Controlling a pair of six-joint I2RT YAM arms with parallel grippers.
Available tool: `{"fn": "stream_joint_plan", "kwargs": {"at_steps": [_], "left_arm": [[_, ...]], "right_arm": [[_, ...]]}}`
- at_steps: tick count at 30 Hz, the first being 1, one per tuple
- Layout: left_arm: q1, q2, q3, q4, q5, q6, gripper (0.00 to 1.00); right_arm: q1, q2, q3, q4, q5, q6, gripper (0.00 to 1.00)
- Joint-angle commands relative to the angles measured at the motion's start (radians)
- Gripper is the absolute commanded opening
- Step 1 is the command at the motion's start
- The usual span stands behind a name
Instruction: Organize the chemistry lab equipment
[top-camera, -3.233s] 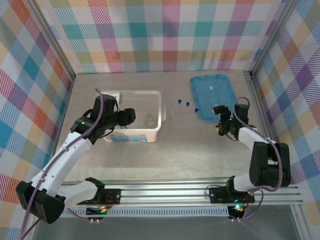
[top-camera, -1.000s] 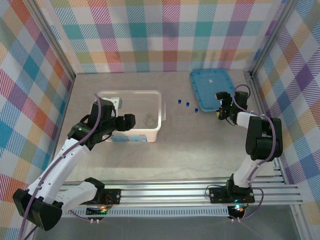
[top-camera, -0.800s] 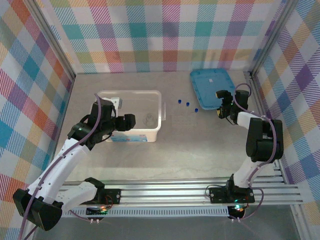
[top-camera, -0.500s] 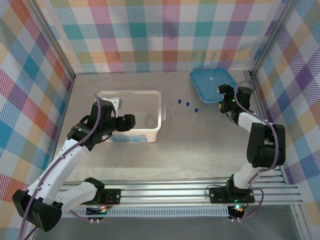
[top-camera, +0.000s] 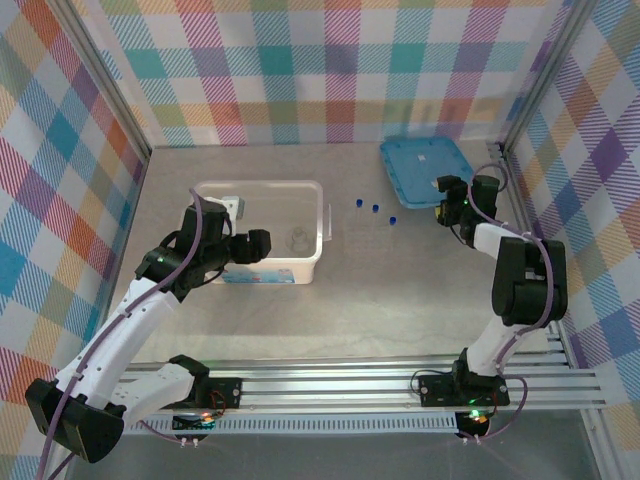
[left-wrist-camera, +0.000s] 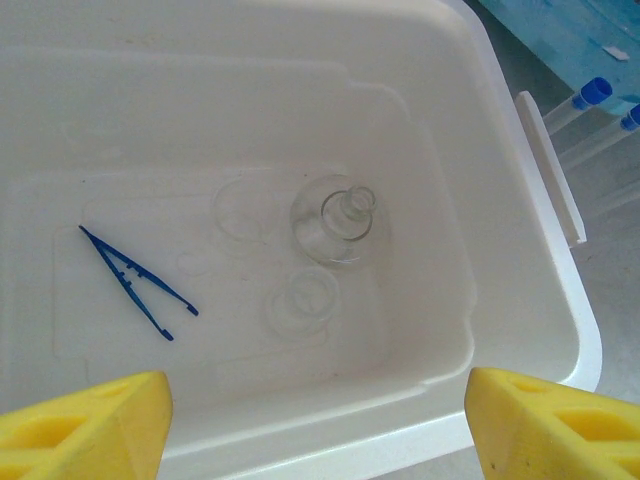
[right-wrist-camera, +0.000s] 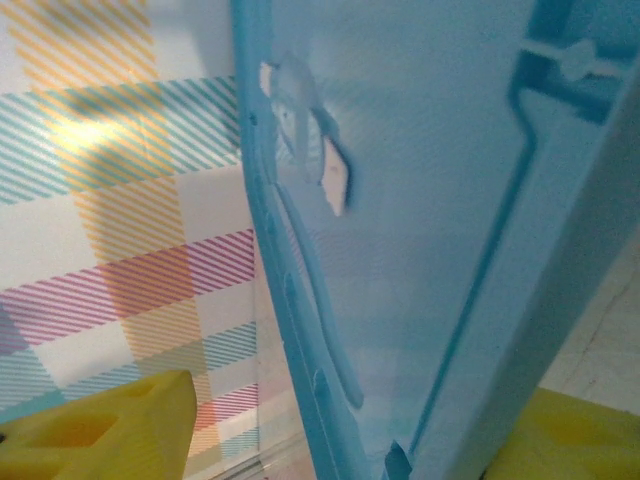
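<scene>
Tweezers (left-wrist-camera: 138, 283), dark blue, lie on the floor of the translucent box (left-wrist-camera: 520, 250), well apart from the round glass flask (left-wrist-camera: 335, 217) that stands near its right end, with a tiny clear cup (left-wrist-camera: 302, 302) just beside the flask. Left jaws hang spread wide above the box. Blue-capped tubes (top-camera: 375, 208) lie on the worktop (top-camera: 400, 290) between box and blue lid (top-camera: 420, 170). Right jaws straddle the lid's near right edge; whether they pinch it I cannot tell
</scene>
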Motion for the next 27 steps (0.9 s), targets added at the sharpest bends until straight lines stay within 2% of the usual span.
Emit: {"fn": "stream_joint_plan", "kwargs": {"at_steps": [1, 5, 8, 13, 20, 27], "left_arm": [[-0.001, -0.014, -0.014, 0.005, -0.004, 0.008, 0.77], [0.0, -0.009, -0.014, 0.008, -0.005, 0.008, 0.77], [-0.001, 0.0, -0.014, 0.01, -0.001, 0.009, 0.77], [0.0, 0.002, -0.016, 0.013, -0.005, 0.011, 0.77], [0.0, -0.002, -0.022, 0.012, -0.008, 0.011, 0.77], [0.001, -0.001, -0.022, 0.012, -0.009, 0.015, 0.77]], "right_arm": [[0.005, 0.026, 0.019, 0.087, 0.007, 0.079, 0.67], [0.009, 0.024, 0.012, 0.109, 0.03, 0.1, 0.64], [0.01, 0.029, 0.022, 0.118, 0.033, 0.114, 0.56], [0.012, 0.036, 0.029, 0.1, 0.039, 0.117, 0.53], [0.012, 0.037, 0.034, 0.068, 0.022, 0.083, 0.24], [0.013, 0.009, 0.014, 0.066, 0.013, 0.043, 0.13]]}}
